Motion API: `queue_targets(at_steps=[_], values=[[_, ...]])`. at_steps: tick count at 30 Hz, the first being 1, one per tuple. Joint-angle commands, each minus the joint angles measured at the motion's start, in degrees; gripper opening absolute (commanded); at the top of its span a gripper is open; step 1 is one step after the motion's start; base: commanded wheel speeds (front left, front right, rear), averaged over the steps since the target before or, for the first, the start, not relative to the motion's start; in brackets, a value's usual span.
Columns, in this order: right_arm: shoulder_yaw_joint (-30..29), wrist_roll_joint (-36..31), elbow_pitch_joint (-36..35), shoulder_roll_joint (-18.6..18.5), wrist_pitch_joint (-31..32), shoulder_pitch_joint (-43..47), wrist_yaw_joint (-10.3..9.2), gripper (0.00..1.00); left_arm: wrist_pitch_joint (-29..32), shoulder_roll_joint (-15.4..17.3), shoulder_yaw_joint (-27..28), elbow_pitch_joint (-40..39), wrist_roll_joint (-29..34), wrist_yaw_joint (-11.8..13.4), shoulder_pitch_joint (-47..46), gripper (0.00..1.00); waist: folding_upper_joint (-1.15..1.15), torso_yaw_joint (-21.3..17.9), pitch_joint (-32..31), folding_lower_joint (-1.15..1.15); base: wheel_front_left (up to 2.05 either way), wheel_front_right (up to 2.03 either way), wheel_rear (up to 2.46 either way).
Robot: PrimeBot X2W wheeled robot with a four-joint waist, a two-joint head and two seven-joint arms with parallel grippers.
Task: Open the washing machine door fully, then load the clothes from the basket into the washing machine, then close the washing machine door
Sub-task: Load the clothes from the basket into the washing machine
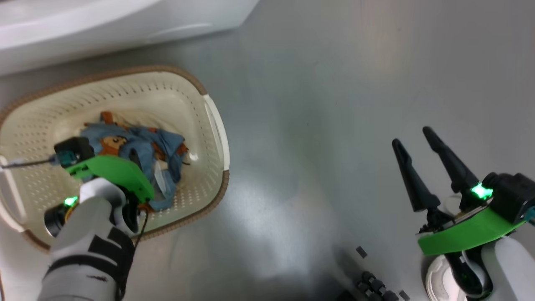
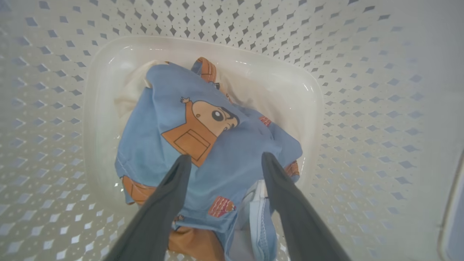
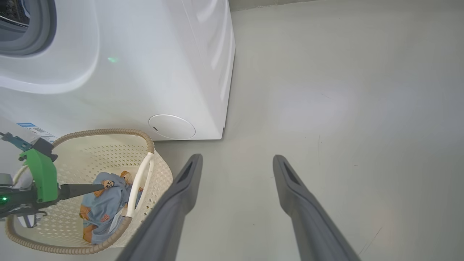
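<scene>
Head view: cream perforated plastic basket with brown woven rim (image 1: 184,76) sits on the grey floor (image 1: 313,125), near the big white boxy washing machine (image 1: 83,25). Light blue cartoon-print clothes (image 1: 142,144) lie bundled in its bottom. Pale left forearm (image 1: 83,251) reaches in over them. Right claw (image 1: 411,137) is wide and empty, well apart over bare floor.

Left wrist view: left claw (image 2: 225,156) is spread wide astride the bundle's top fold, nothing pinched yet.

Right wrist view: grey rubber gasket (image 3: 40,36) stands exposed, so I judge the door-opening step done.

Step in hand: first pick of loading. Next move calls for sinking slightly, closing on a thick fold, lifting clear of the rim, then carrying to the drum.
</scene>
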Motion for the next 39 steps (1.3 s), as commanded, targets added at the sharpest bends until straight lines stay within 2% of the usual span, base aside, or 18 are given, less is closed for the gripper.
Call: queue_targets(at_steps=[1, 8, 28, 30, 32, 34, 39], values=[[0.5, 0.7, -1.5, -1.1, -0.7, 0.9, 0.09, 1.00, 0.1, 1.6, 0.9, 0.2, -0.5, 0.4, 0.7, 1.00, 0.00, -1.1, 3.6, 0.00, 0.00, 0.00, 0.00], [-0.7, 1.1, -3.2, -0.8, -0.7, 1.1, 0.09, 1.00, 1.9, 3.1, 0.0, 2.1, 0.3, 2.7, -3.5, 1.00, 0.00, -1.8, 7.8, 0.00, 0.00, 0.00, 0.00], [-3.7, 1.3, -6.8, -1.6, -0.7, 5.2, 0.09, 1.00, 2.9, 2.1, -3.7, 3.3, 2.2, 3.3, -9.0, 1.00, 0.00, -1.5, 10.8, 0.00, 0.00, 0.00, 0.00], [-4.8, 1.3, -7.1, -1.9, -0.7, 5.9, 0.09, 1.00, 3.2, 1.8, -4.3, 3.3, 2.5, 3.6, -9.1, 0.54, 0.00, -1.3, 10.9, 0.00, 0.00, 0.00, 0.00], [-5.7, 1.2, -7.8, -2.1, -0.7, 6.5, 0.09, 1.00, 3.4, 1.6, -5.1, 3.4, 3.0, 3.8, -9.2, 0.40, 0.00, -1.1, 11.1, 0.00, 0.00, 0.00, 0.00], [-6.4, 1.1, -8.3, -2.3, -0.7, 7.0, 0.09, 1.00, 3.6, 1.3, -5.7, 3.4, 3.3, 4.0, -9.5, 0.00, 0.00, -0.7, 11.3, 0.00, 0.00, 0.00, 0.00], [-6.2, 1.0, -8.7, -2.5, -0.7, 6.1, 0.09, 1.00, 1.8, 0.6, -5.6, 3.5, 2.2, 3.8, -9.8, 0.00, 0.00, -0.2, 11.4, 0.00, 0.00, 0.00, 0.00]])
